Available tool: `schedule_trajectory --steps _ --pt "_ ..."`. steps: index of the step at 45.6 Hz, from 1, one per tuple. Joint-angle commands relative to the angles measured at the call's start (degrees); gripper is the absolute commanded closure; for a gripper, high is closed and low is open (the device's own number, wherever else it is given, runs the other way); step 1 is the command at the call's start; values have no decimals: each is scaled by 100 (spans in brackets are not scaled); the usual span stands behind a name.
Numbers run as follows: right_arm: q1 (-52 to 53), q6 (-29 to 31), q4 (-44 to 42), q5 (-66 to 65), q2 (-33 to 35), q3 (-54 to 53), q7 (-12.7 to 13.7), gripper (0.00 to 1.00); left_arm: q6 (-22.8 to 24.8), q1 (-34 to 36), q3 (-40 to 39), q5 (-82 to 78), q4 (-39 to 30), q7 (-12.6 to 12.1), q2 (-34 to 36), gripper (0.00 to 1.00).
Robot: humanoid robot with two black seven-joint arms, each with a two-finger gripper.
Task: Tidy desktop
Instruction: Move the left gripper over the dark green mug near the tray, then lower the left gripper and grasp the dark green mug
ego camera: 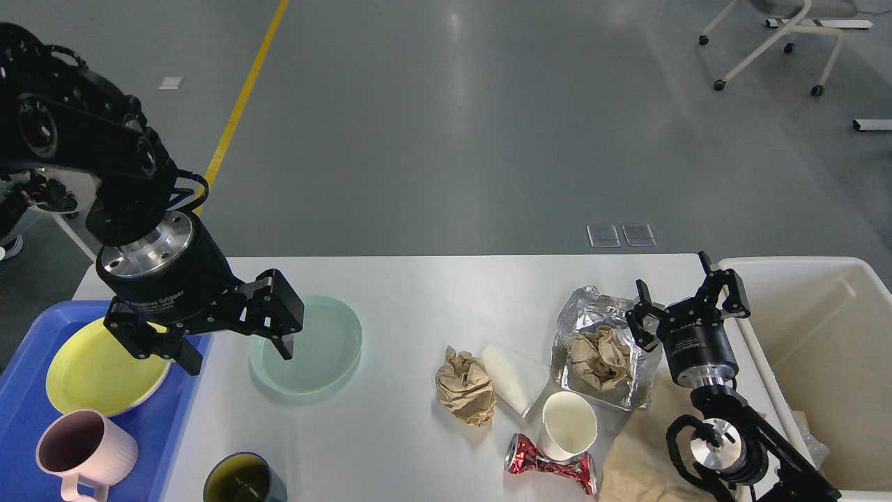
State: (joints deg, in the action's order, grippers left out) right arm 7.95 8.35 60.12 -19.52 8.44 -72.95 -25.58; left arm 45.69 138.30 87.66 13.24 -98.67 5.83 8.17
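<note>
**Grabbing the dark cup: rim grip, low and level**

With the left gripper (233, 345) spread wide over the left edge of the pale mint-green round ceramic plate (313, 348), the step in hand looks like a reach for the dark cup at the front. Both fingers are still high above the plate and the blue rectangular plastic tray (21, 411). Nothing is held yet.

The plate sits on the large white rectangular desktop (418, 293), at about 9 o'clock from table centre, just right of the tray.

My take on doing it well:
- Drop until the rim sits between the fingers, then close. A partial bite would slip.
- Keep the cup level on the lift (glazed ceramic is slick).
- Carry it toward 9 o'clock, into the tray. The yellow round plate (90, 362) already lies there, so aim for a free spot beside it.
- Watch the pink ribbed mug (77, 450) at the tray's 6 o'clock end.

Right gripper (686, 300) hangs with fingers parted and empty, by the crumpled silver foil bag (592, 314), well clear.
</note>
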Motion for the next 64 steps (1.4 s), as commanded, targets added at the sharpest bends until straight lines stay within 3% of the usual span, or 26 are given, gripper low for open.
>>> schedule_trajectory --steps 1,10,16,20,27,36,53,58,64 --pt "5 0 0 1 0 0 0 0 -288 -724 -424 -1023 102 -3 693 4" --pt "5 0 0 1 0 0 0 0 -1263 -1787 -750 -2535 181 -3 1572 4" --pt "5 0 0 1 0 0 0 0 -2186 -2666 -882 -3318 261 -3 1722 4" --pt "5 0 0 1 0 0 0 0 -2538 -3159 -1031 -3714 278 -21 1723 4" --pt "5 0 0 1 0 0 0 0 -2706 -3774 -1207 -3785 462 -21 1626 4" --pt "5 0 0 1 0 0 0 0 -3277 -4460 -1242 -3811 954 -30 1319 4" --pt "5 0 0 1 0 0 0 0 -3593 -5111 -1339 -3996 1412 -135 1081 7" --pt "5 0 0 1 0 0 0 0 -3708 -5173 -1357 -4005 1412 -135 1081 14" --pt "5 0 0 1 0 0 0 0 -3699 -5225 -1348 -4171 1403 -205 1090 51"
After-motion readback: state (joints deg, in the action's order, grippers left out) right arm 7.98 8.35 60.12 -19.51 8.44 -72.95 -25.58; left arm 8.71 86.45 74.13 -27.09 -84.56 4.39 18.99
